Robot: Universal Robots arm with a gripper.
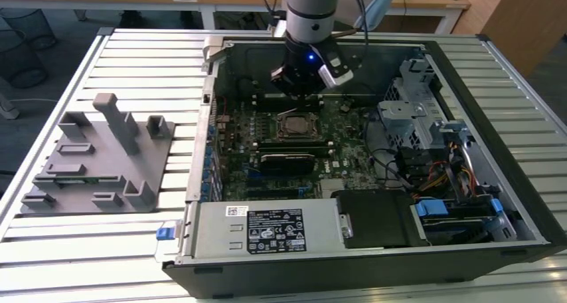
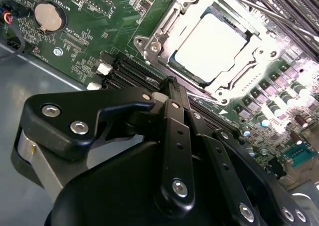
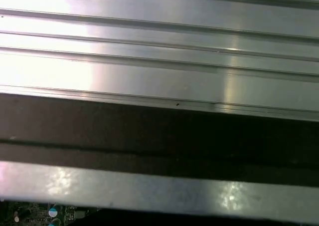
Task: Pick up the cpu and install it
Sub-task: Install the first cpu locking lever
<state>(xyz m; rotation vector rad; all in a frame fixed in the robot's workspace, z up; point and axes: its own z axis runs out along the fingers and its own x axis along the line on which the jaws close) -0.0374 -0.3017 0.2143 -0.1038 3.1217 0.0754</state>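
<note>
The cpu (image 2: 212, 41), a flat square chip with a shiny silver top, lies inside the metal-framed socket (image 2: 149, 46) on the green motherboard (image 2: 94, 16). In the exterior view the cpu (image 1: 293, 125) sits mid-board inside the open computer case (image 1: 354, 270). My gripper (image 1: 303, 98) hangs just above the board on the far side of the socket. In the second wrist view its black fingers (image 2: 172, 94) meet at a point beside the socket frame, and the gripper (image 2: 168, 84) is shut with nothing between them.
A grey slotted fixture (image 1: 97, 157) stands on the slatted table (image 3: 159, 61) at the exterior view's left. Memory slots (image 1: 288, 145), a power supply (image 1: 265, 230) and a drive cage (image 1: 416, 117) with cables crowd the case. A coin battery (image 2: 49, 15) sits on the board.
</note>
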